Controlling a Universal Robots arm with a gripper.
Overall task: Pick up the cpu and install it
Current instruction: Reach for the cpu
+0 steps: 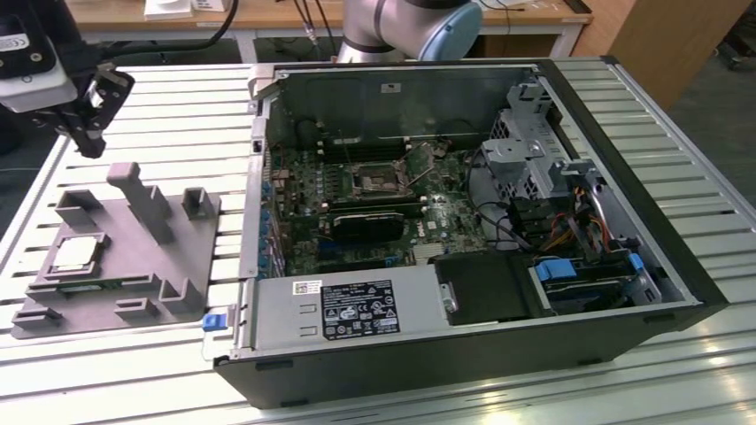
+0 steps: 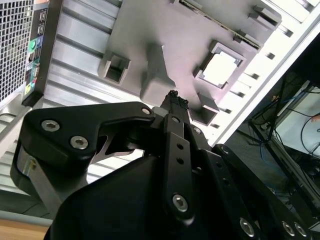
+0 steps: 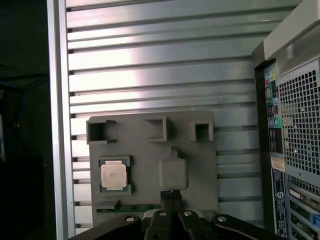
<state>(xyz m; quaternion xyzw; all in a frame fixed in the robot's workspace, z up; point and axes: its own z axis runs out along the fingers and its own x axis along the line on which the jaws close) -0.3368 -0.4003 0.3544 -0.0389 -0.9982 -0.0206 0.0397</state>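
Gripper (image 3: 171, 193) hung over the grey fixture (image 1: 124, 261), fingers pinched together on nothing. One cpu (image 1: 74, 254) lay flat in a fixture pocket, below the gripper and nearer the exterior view's bottom edge, well apart. It was square, so no long axis. One arm, one open computer case (image 1: 473, 341), one socket (image 1: 381, 183).

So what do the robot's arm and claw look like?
The claw is black. It's built from chunky hinged links dotted with round silver screws, and it gets thinner toward its end. In the exterior view, a white block sits just above it. The arm is a fat silver-grey tube with a round light blue cap.
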